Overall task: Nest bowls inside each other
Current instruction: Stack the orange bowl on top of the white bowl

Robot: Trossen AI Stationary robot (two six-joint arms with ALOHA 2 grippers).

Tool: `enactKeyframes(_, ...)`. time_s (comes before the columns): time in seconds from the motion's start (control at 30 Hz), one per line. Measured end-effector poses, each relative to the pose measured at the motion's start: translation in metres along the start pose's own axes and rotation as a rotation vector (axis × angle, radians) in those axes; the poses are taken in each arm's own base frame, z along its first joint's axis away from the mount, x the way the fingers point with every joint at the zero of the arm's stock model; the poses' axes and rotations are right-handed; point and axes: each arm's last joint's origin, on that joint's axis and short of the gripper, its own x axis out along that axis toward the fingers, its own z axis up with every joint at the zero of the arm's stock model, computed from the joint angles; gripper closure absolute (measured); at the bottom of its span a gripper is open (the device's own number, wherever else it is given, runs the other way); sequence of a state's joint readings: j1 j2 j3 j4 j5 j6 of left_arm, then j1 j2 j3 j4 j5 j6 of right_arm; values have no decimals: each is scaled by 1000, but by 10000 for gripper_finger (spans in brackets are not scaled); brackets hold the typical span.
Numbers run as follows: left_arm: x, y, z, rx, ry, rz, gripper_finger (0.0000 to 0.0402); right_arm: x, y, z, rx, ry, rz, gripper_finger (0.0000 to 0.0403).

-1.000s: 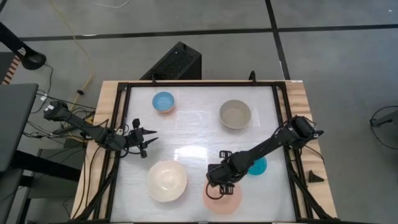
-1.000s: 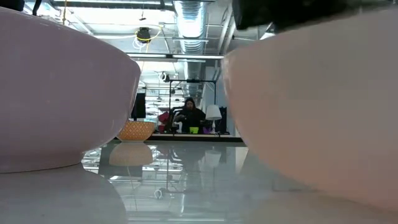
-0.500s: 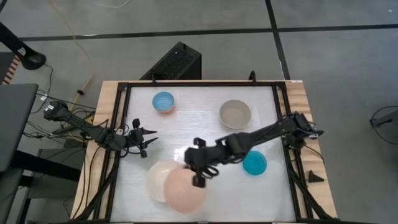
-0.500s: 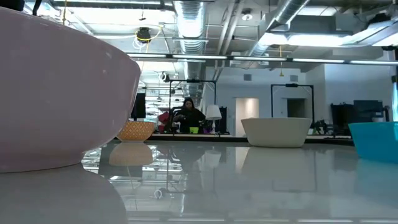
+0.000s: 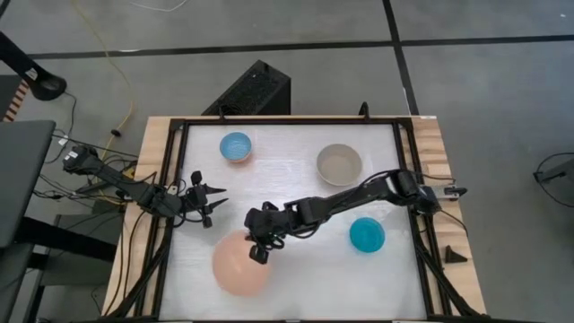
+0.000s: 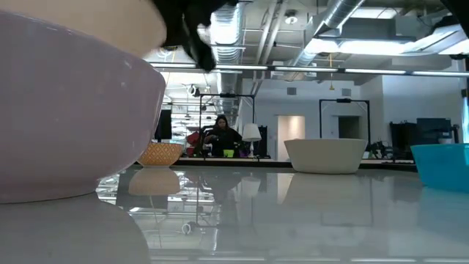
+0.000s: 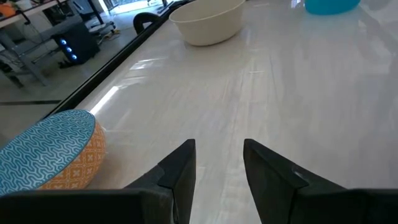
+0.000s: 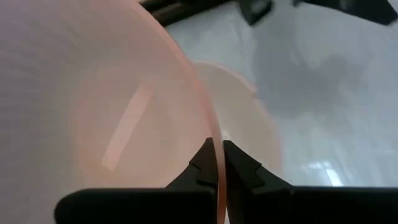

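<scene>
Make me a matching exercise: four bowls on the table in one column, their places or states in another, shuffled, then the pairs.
Things:
1. salmon-pink bowl
2. teal bowl
3. grey-beige bowl
4. light blue bowl

Places or states:
A. far left part of the table
B. far right part of the table
C. rim pinched by the right gripper
D. near right part, free of any gripper

Pairs: 1-C, 2-D, 3-B, 4-A

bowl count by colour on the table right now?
Salmon-pink bowl: 1, held by its rim in the right pincer
Cream-white bowl: 1, under the pink one
Grey-beige bowl: 1
Light blue bowl: 1
Teal bowl: 1
Total: 5
</scene>
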State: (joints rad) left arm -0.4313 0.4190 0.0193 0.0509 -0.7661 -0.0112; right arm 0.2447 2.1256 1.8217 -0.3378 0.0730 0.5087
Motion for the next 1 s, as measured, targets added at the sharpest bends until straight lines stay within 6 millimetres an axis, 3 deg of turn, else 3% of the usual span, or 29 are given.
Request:
enactKeyframes(0.3, 0, 0, 0, 0, 0, 0, 276, 14, -7, -3, 23, -12, -6, 365)
enactKeyframes(0.5, 0, 0, 0, 0, 0, -1, 276, 15, -8, -3, 32, -12, -12, 333)
enactKeyframes(0.73, 0, 0, 0, 0, 0, 0, 276, 15, -9, -3, 60, -23, -37, 272)
enactKeyframes(1.0, 0, 0, 0, 0, 0, -1, 276, 9, -13, 4, 36, -13, -6, 167)
